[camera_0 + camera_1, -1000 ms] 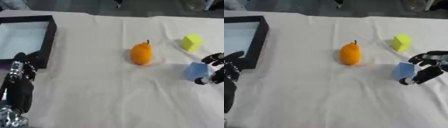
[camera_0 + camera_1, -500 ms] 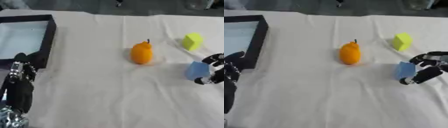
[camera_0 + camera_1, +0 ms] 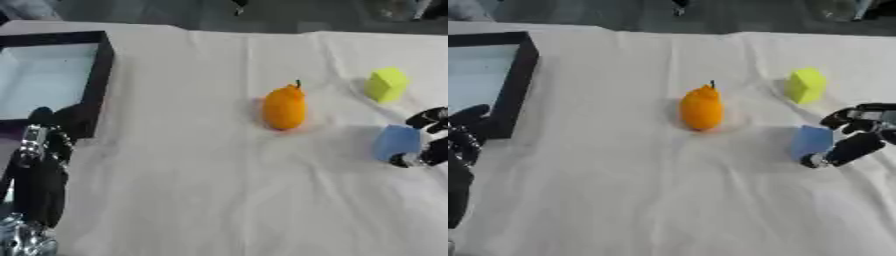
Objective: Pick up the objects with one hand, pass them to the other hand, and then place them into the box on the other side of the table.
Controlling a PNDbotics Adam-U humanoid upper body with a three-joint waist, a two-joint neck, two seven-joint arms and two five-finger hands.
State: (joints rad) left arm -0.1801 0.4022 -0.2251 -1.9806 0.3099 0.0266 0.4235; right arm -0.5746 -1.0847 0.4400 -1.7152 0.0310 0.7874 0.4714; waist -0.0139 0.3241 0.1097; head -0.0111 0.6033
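Note:
A blue block (image 3: 811, 141) lies on the white cloth at the right. My right hand (image 3: 857, 134) comes in from the right edge with its fingers and thumb still open at the block's right side. An orange pear-shaped fruit (image 3: 284, 108) with a dark stem stands mid-table. A yellow-green block (image 3: 386, 84) sits behind the blue one. The black-walled box (image 3: 94, 85) with a pale floor is at the far left. My left hand (image 3: 39, 150) is held above the table on the left, fingers up and relaxed, just in front of the box's near corner.
The white cloth (image 3: 201, 190) is creased and covers the whole table. Dark floor and some dim shapes lie beyond the far edge.

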